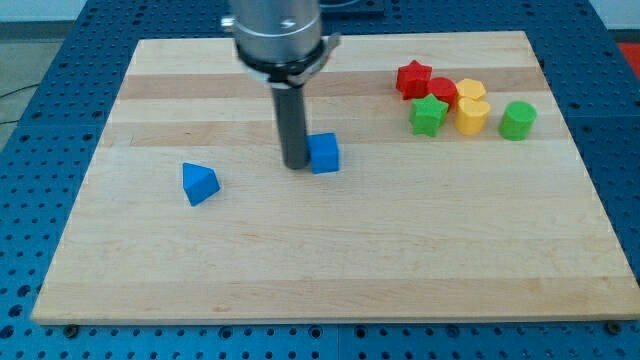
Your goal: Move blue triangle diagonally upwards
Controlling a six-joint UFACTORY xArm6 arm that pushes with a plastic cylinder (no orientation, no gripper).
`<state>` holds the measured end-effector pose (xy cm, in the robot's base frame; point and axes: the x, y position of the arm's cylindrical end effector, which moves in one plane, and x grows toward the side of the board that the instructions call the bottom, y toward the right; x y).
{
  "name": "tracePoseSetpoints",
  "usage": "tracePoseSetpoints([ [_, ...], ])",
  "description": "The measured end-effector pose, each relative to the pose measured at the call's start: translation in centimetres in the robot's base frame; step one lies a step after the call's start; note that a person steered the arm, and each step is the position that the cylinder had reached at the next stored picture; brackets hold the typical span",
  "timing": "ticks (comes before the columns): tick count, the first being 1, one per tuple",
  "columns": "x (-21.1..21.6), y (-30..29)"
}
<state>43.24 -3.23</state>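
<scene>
camera view shows you my tip (297,165) touching the left side of the blue cube (324,153) mid-board; no pincer shows, so you cannot tell its state. you find the blue triangle (199,183) well apart toward the view's left, slightly lower, lying untouched on the wooden board (330,260).

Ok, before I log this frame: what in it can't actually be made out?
- My tip: it sits against the blue cube's left side, but real contact cannot be confirmed.
- Arm above the rod: cut off by the view's top edge.
- Red blocks and yellow blocks: packed with the green star-like block; overlaps hide their shapes.
- Blue triangle: far side hidden; it lies apart, left of my tip.
</scene>
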Motion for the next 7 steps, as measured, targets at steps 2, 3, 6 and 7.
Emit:
tracePoseSetpoints([
  [2, 0.0, 1.4],
  [3, 1.0, 4.6],
  [6, -6.2, 12.6],
  [7, 0.5, 7.2],
])
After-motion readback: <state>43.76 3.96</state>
